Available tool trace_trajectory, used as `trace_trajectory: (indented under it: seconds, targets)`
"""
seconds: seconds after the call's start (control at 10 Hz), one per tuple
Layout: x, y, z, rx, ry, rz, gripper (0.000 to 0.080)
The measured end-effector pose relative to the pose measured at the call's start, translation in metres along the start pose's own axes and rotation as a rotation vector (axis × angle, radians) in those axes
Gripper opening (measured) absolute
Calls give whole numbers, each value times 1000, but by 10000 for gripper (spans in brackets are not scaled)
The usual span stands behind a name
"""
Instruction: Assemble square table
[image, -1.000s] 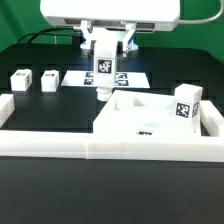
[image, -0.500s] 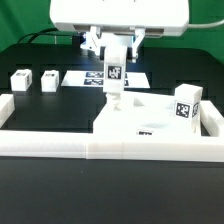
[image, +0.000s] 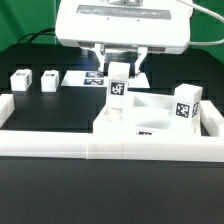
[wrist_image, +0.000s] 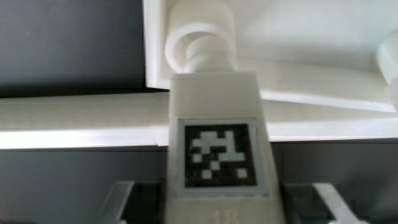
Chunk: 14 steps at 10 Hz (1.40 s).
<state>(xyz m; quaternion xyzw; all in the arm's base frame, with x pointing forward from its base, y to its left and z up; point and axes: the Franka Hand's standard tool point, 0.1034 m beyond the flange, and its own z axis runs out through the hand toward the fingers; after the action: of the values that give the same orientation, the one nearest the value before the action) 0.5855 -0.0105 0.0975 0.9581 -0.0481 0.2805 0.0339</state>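
The square table's slab (image: 150, 122) is a thick white square lying inside the border wall on the exterior view's right. One tagged leg (image: 187, 103) stands on its right corner. My gripper (image: 118, 72) is shut on another white tagged leg (image: 117, 88) and holds it upright over the slab's left corner. I cannot tell whether it touches the slab. In the wrist view the held leg (wrist_image: 217, 140) fills the middle between my fingers (wrist_image: 123, 200), with the slab (wrist_image: 302, 50) beyond it. Two loose legs (image: 20, 80) (image: 49, 79) lie at the left.
The long low white border wall (image: 60, 148) runs along the front and up both sides (image: 6, 107). The marker board (image: 78, 77) lies flat on the black table behind my gripper, partly hidden by it.
My gripper has moved toward the exterior view's right and nearer the camera with the leg. It went down a little over the slab's left corner.
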Motion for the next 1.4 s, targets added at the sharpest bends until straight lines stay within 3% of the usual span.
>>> trace_trajectory:
  seconds: [0.4, 1.3, 1.4]
  targets:
    - [-4, 6, 3, -7, -8, 4, 291]
    - [-12, 1, 12, -7, -19, -7, 306]
    - [-12, 1, 12, -7, -19, -7, 481]
